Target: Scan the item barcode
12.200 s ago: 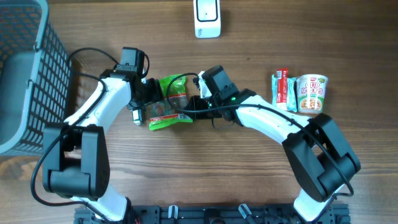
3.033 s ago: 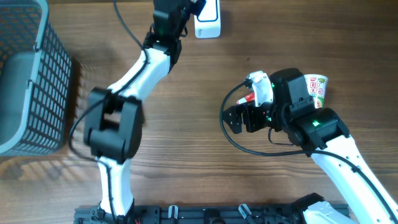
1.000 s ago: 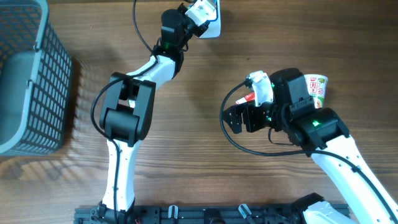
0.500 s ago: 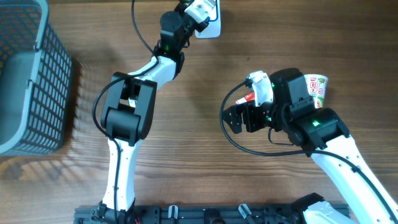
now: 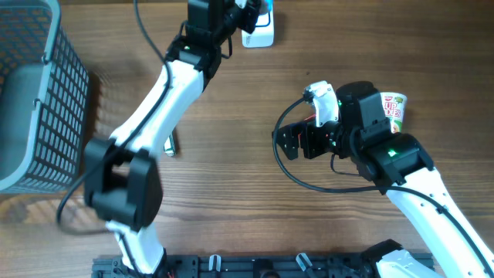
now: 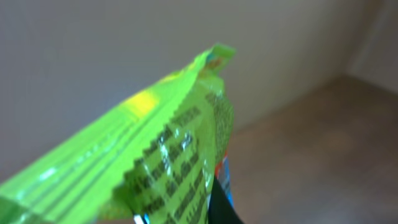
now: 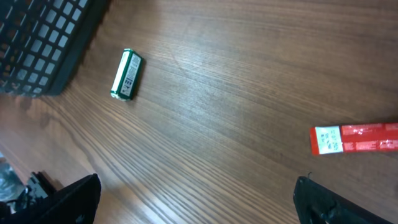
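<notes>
Left arm reaches across the wooden table [image 5: 231, 201] to the white scanner [image 5: 261, 32] at the far edge. We note the left pincer [image 5: 238, 11] just beside the scanner, on its left, its fingers past the top edge of the overhead view. Its fingers are pressed together on the green packet [image 6: 165, 165]. The left wrist view is mostly the packet's crimped edge and printed face, held up off the table against a pale background. The print is blurred, so we cannot tell which way the barcode faces relative to the scanner.

Right pincer [image 5: 287, 144] hangs well apart from the scanner, nearer the robot's base and to the right. Its fingers [image 7: 73, 198] are spread wide over bare wood.

Cup noodles [image 5: 392, 113] lies on its side right of the scanner and nearer the base, partly under the right arm. Red sachet [image 7: 354, 138] lies flat on the wood; we see it clearly only in the right wrist view. Small green stick pack [image 7: 126, 74] lies flat, left of the scanner and nearer the base. It is near the dark basket [image 5: 31, 93], which sits far left of the scanner.
</notes>
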Robot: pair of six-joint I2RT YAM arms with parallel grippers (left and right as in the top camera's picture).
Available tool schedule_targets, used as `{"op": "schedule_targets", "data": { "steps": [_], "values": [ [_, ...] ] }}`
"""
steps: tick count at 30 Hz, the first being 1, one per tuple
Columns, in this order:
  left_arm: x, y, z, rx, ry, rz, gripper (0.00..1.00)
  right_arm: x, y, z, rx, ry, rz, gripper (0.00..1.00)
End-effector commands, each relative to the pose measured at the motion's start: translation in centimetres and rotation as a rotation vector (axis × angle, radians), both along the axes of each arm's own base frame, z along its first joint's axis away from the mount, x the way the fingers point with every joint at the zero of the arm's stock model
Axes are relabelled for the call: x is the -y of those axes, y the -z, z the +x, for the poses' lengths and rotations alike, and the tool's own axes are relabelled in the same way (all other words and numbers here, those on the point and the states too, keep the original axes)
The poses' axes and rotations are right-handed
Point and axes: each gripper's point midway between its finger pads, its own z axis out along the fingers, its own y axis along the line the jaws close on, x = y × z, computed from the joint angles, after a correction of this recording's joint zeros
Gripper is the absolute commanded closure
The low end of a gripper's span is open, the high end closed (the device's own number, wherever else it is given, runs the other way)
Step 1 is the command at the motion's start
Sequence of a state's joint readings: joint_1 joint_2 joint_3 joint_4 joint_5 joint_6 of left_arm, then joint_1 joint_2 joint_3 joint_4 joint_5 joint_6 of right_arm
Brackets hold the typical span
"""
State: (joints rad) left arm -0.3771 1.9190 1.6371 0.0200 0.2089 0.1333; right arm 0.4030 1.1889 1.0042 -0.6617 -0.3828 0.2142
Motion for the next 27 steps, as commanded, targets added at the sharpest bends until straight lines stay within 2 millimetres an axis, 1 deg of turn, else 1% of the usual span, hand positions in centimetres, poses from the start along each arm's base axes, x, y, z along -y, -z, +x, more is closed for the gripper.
{"op": "schedule_targets", "data": {
  "steps": [1, 2, 3, 4, 6, 7, 10, 12, 16, 19, 21, 23, 24, 25, 27],
  "values": [
    [1.0, -0.7, -4.1, -0.127, 0.032, 0.01, 0.96, 0.1, -3.3, 0.3, 0.067, 0.022, 0.035, 0.0],
    [1.1, 0.3, -5.0, -0.175, 0.04, 0.032, 0.96, 0.5, -4.1, 0.2, 0.077, 0.031, 0.041, 0.0],
    [1.5, 1.9, -6.2, -0.246, 0.054, 0.064, 0.96, 1.2, -5.3, -0.1, 0.096, 0.042, 0.041, 0.0],
    [1.7, 3.1, -7.0, -0.295, 0.062, 0.087, 0.96, 1.8, -6.3, -0.4, 0.115, 0.049, 0.039, 0.0],
    [2.0, 5.9, -8.7, -0.433, 0.054, 0.101, 0.96, 3.3, -8.3, -0.7, 0.149, 0.092, 0.037, 0.0],
    [2.1, 6.7, -9.4, -0.485, 0.044, 0.098, 0.96, 4.2, -9.2, -0.8, 0.168, 0.122, 0.035, 0.0],
    [2.6, 10.7, -11.9, -0.681, 0.006, 0.102, 0.96, 6.5, -11.1, -1.6, 0.21, 0.195, 0.037, 0.0],
    [3.6, 12.9, -13.0, -0.754, -0.004, 0.106, 0.96, 7.6, -11.7, -2.1, 0.218, 0.239, 0.047, 0.0],
    [5.7, 17.6, -14.6, -0.834, 0.007, 0.132, 0.96, 8.6, -11.6, -2.8, 0.2, 0.275, 0.046, 0.0],
    [7.1, 21.1, -15.8, -0.914, -0.006, 0.15, 0.96, 8.6, -10.6, -3.2, 0.153, 0.278, 0.033, 0.0],
    [7.9, 22.9, -16.6, -0.96, -0.018, 0.154, 0.96, 8.6, -10.0, -3.2, 0.122, 0.277, 0.022, 0.0],
    [8.9, 23.9, -17.7, -0.988, 0.008, 0.164, 0.96, 8.6, -9.4, -3.1, 0.099, 0.276, 0.014, 0.0],
    [9.7, 24.1, -18.4, -1.005, 0.04, 0.161, 0.96, 8.6, -9.1, -2.9, 0.089, 0.273, 0.008, 0.0],
    [10.7, 24.1, -19.5, -1.027, 0.087, 0.153, 0.96, 8.5, -8.9, -2.8, 0.081, 0.272, 0.005, 0.0],
    [12.1, 23.8, -20.9, -1.048, 0.149, 0.141, 0.96, 8.5, -8.6, -2.5, 0.066, 0.272, 0.0, 0.0]
  ]
}}
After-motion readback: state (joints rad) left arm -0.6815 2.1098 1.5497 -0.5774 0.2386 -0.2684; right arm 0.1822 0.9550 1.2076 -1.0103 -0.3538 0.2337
